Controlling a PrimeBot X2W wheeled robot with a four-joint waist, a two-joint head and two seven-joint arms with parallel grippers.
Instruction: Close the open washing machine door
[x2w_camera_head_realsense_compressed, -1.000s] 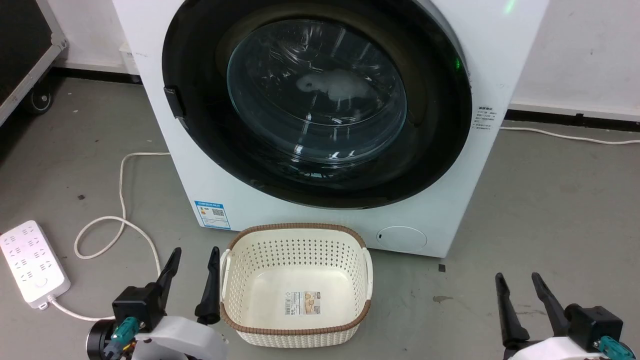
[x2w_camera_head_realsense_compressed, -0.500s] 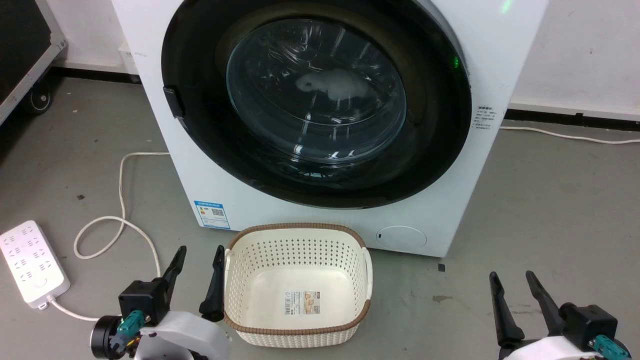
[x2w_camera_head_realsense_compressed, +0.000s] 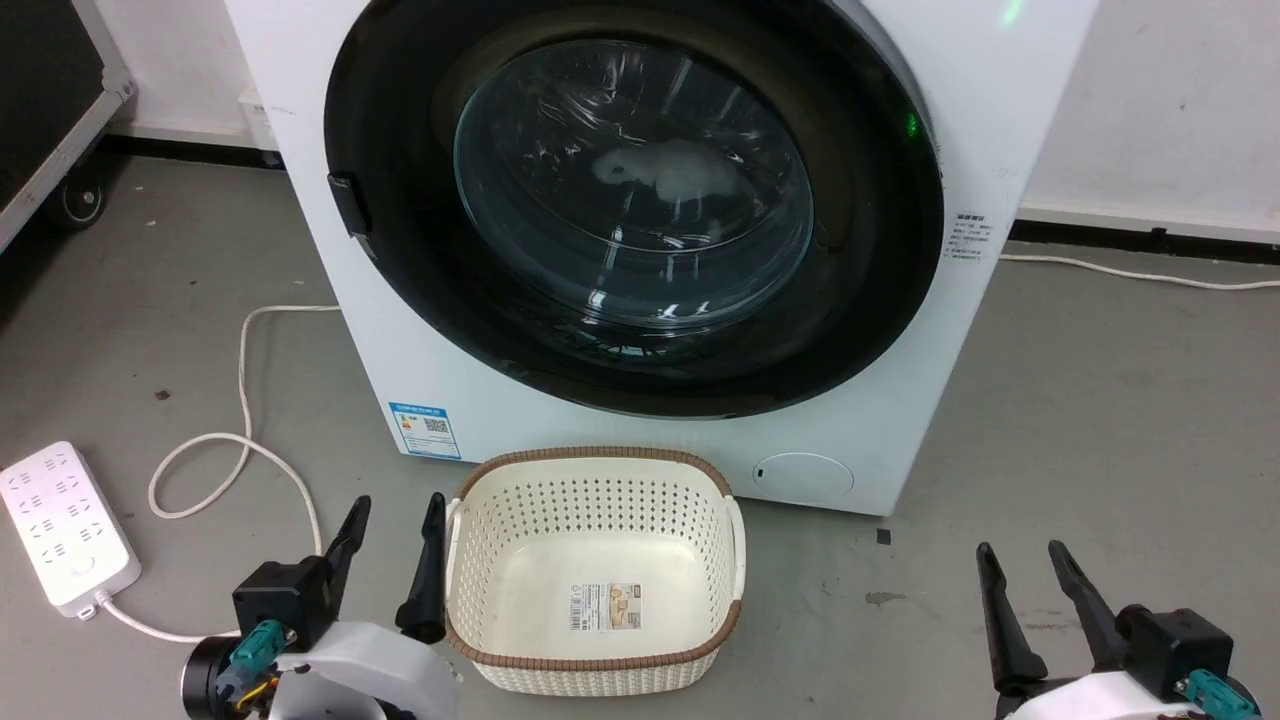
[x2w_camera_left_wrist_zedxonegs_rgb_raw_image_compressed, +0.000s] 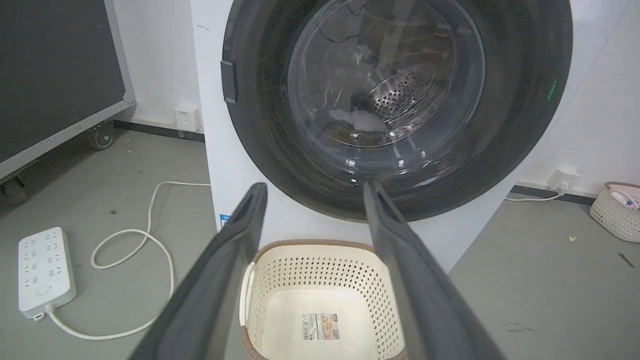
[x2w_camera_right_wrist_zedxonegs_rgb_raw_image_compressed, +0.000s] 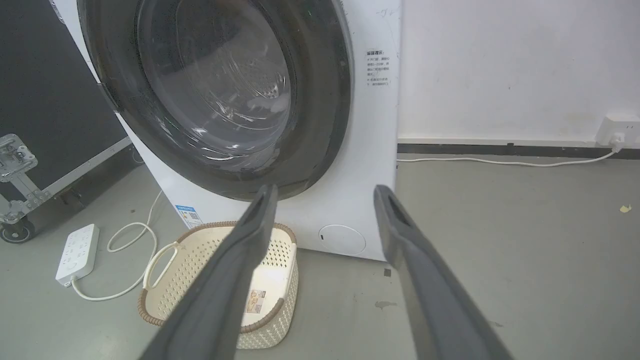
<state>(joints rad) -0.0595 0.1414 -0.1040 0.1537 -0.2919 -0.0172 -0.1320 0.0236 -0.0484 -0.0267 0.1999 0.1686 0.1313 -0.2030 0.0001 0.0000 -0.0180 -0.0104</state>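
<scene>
At the far left a white power strip (x2w_camera_head_realsense_compressed: 65, 525) lies on the floor. The left gripper (x2w_camera_head_realsense_compressed: 396, 505), lower left, hangs just beside the cream basket (x2w_camera_head_realsense_compressed: 600, 455), fingers spread and empty. It looks parked, since the washing machine door (x2w_camera_head_realsense_compressed: 630, 200), upper centre, sits flush against the washing machine (x2w_camera_head_realsense_compressed: 900, 420); the task looks done. The basket holds only a label, and a pale shape shows behind the door glass. The right gripper (x2w_camera_head_realsense_compressed: 1020, 548), lower right, is likewise spread and empty.
</scene>
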